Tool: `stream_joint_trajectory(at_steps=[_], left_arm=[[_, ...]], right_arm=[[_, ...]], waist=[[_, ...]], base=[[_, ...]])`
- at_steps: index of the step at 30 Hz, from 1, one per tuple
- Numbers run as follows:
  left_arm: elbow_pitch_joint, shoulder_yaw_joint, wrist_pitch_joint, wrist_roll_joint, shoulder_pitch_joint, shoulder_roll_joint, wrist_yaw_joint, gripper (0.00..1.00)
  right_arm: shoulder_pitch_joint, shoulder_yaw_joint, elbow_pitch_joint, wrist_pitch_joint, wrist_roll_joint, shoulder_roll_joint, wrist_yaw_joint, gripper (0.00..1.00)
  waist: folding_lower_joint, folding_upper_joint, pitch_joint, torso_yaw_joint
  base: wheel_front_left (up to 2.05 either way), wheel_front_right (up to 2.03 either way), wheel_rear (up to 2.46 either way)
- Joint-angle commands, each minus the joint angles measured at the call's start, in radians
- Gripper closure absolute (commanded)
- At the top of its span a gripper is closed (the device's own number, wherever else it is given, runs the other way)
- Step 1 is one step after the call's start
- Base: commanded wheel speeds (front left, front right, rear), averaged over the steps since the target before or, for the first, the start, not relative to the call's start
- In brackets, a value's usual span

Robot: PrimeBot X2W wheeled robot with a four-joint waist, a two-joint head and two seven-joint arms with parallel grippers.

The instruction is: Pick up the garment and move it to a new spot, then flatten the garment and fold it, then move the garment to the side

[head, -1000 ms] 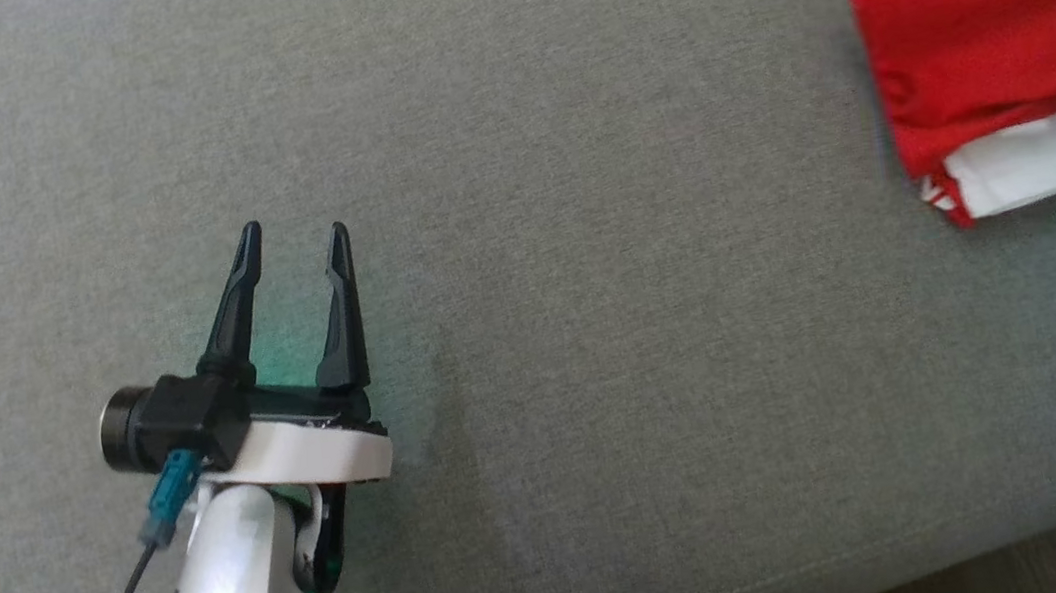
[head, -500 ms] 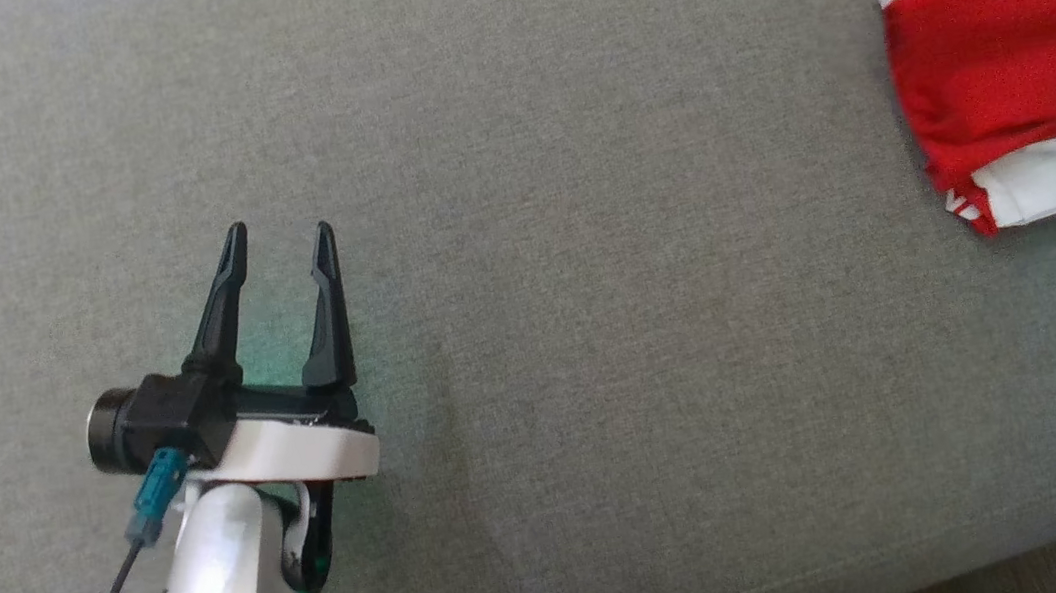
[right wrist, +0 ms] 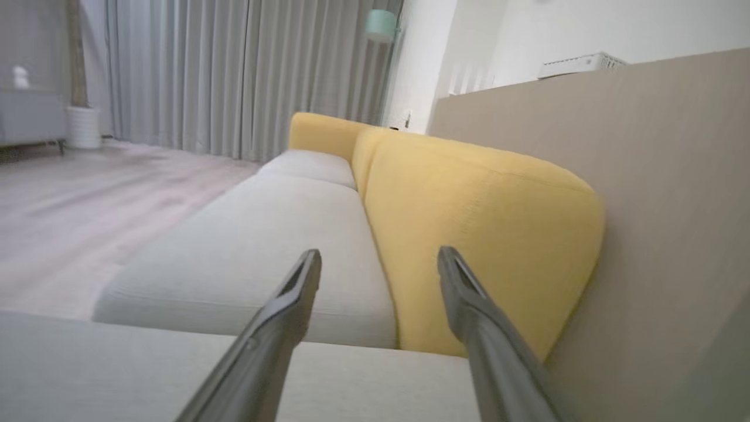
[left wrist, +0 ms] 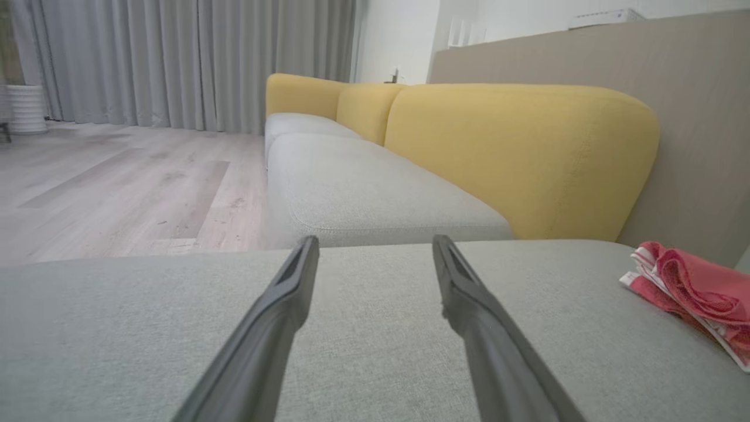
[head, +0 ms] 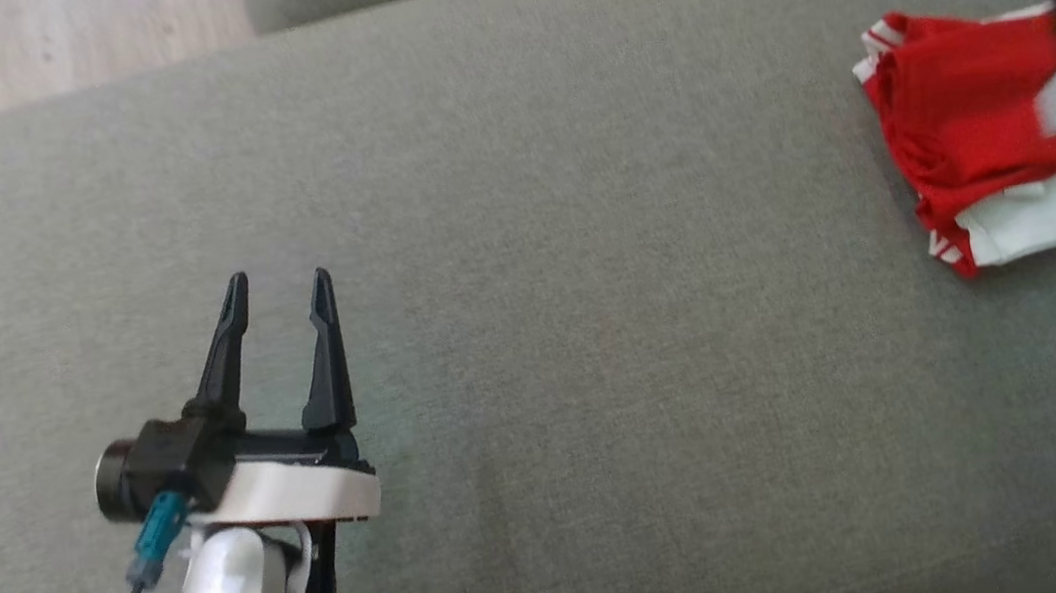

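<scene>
You have the garment (head: 959,113) lying on the seat cushion (head: 592,329) at its far right, with the right gripper (right wrist: 379,253) over the garment's right part. Your left gripper (head: 278,277) hangs over the cushion's near left, well apart from the garment. The floor (head: 44,44) lies beyond the far left edge.

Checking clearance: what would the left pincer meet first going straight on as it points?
Likely nothing near: the left pincer points along the grey cushion, with the garment far to its right; depth unclear.
</scene>
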Motion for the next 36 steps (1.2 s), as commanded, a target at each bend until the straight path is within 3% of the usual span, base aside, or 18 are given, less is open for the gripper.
stream_joint_trajectory(at_steps=[1,6,11,20,36], left_arm=[[-0.042,0.043,-0.005,-0.011,-0.010,0.005,0.007,0.00],[-0.046,0.035,-0.005,-0.026,0.027,0.004,0.006,0.00],[-0.039,0.018,-0.005,-0.043,0.057,0.004,0.009,0.00],[-0.036,0.002,-0.005,-0.067,0.105,0.004,0.029,0.00],[-0.059,0.004,-0.005,-0.068,0.119,0.004,0.050,0.00]], right_arm=[[0.041,0.004,-0.066,-0.016,0.011,0.041,-0.001,0.00],[0.186,0.008,-0.184,-0.068,0.038,0.196,-0.001,0.00],[0.335,0.006,-0.206,-0.125,0.030,0.271,-0.001,0.00],[0.479,0.033,-0.170,-0.176,0.134,0.284,-0.001,0.00],[0.492,0.060,-0.178,-0.180,0.135,0.285,-0.001,0.00]], waist=[[0.0002,0.0000,-0.034,0.021],[0.0002,0.0000,-0.069,0.047],[0.0002,0.0000,-0.096,0.076],[0.0002,0.0000,-0.129,0.096],[0.0002,0.0000,-0.132,0.090]], base=[[0.00,0.00,0.00],[0.00,0.00,0.00],[0.00,0.00,0.00],[0.00,0.00,0.00],[0.00,0.00,0.00]])
